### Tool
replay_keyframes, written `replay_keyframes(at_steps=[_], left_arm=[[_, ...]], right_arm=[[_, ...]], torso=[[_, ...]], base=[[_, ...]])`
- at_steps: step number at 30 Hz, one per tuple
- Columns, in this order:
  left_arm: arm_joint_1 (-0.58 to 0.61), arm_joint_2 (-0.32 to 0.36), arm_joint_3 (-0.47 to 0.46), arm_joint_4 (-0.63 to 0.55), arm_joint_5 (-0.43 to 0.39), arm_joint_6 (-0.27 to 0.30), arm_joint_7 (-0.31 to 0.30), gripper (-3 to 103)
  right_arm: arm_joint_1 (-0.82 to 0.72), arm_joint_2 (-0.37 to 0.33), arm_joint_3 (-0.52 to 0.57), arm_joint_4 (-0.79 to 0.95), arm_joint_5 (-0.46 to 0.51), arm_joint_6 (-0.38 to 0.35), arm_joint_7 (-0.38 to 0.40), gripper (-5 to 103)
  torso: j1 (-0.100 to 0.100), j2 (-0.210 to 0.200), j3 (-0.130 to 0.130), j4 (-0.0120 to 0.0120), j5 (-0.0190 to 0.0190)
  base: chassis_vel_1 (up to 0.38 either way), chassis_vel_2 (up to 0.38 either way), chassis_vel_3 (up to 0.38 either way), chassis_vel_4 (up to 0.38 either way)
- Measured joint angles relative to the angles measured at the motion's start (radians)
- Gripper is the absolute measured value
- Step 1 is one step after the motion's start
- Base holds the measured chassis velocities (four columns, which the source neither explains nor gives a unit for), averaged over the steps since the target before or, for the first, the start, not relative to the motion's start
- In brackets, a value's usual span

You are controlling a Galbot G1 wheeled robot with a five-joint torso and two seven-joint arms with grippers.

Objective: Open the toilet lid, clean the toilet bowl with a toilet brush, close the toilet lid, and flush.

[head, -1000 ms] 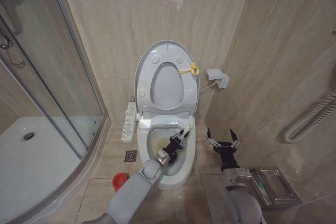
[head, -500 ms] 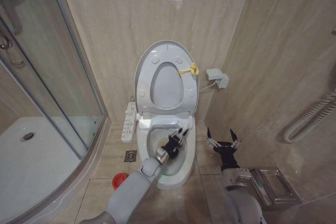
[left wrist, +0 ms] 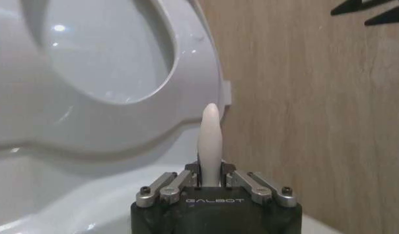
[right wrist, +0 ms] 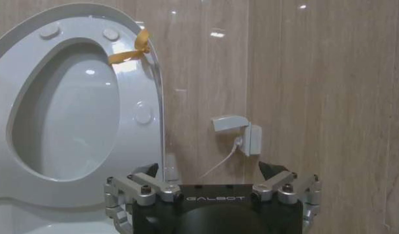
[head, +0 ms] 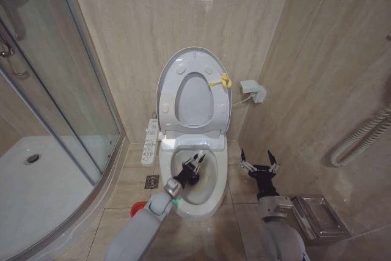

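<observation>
From your head camera you have one white ceramic toilet bowl (head: 204,203) set in the corner of a beige tiled room, with one glossy white oval toilet lid (head: 174,68) standing upright against the back wall and one ring-shaped white seat (head: 215,113) raised against it, a yellow tie (head: 223,81) on its edge. Your left gripper (head: 195,162) is above the bowl. Your right gripper (head: 259,166) hangs beside the bowl on the robot's right, its two fingers spread wide and empty. One small red cup holder (head: 138,208) stands on the tiled floor left of the bowl, near one floor drain (head: 152,181). A glass shower enclosure (head: 55,90) fills the left side.

From your left wrist, the left gripper (left wrist: 212,181) is clamped narrow on the thin white handle of the toilet brush (left wrist: 210,141).

From your right wrist, the spread right gripper (right wrist: 212,187) faces the lid (right wrist: 131,146) and one white wall socket (right wrist: 242,131).
</observation>
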Motion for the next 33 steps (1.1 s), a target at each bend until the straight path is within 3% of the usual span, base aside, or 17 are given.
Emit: replay_keyframes(at_steps=[8,19,24,27,28,33], left_arm=[[0.030,0.013,-0.015,0.003,0.012,-0.005,-0.024,19],[-0.049,-0.068,0.031,-0.049,0.005,0.031,-0.041,19],[-0.074,-0.120,0.068,-0.019,0.014,0.029,-0.040,19],[-0.081,-0.158,0.112,0.067,0.036,-0.007,-0.024,19],[-0.087,-0.151,0.113,0.119,0.053,-0.028,-0.015,19],[-0.113,-0.135,0.099,0.101,0.045,-0.021,-0.014,19]], right_arm=[[0.000,0.000,0.000,0.000,0.000,0.000,0.000,100],[0.000,0.000,0.000,0.000,0.000,0.000,0.000,100],[0.000,0.000,0.000,0.000,0.000,0.000,0.000,100],[0.000,0.000,0.000,0.000,0.000,0.000,0.000,100],[0.000,0.000,0.000,0.000,0.000,0.000,0.000,100],[0.000,0.000,0.000,0.000,0.000,0.000,0.000,100]], torso=[[0.000,0.000,0.000,0.0001,0.0001],[0.000,0.000,0.000,0.0000,0.0003],[0.000,0.000,0.000,-0.0001,0.0004],[0.000,0.000,0.000,-0.0002,0.0002],[0.000,0.000,0.000,0.0001,0.0001],[0.000,0.000,0.000,0.0002,0.0002]], base=[[0.000,0.000,0.000,0.000],[0.000,0.000,0.000,0.000],[0.000,0.000,0.000,0.000],[0.000,0.000,0.000,0.000],[0.000,0.000,0.000,0.000],[0.000,0.000,0.000,0.000]])
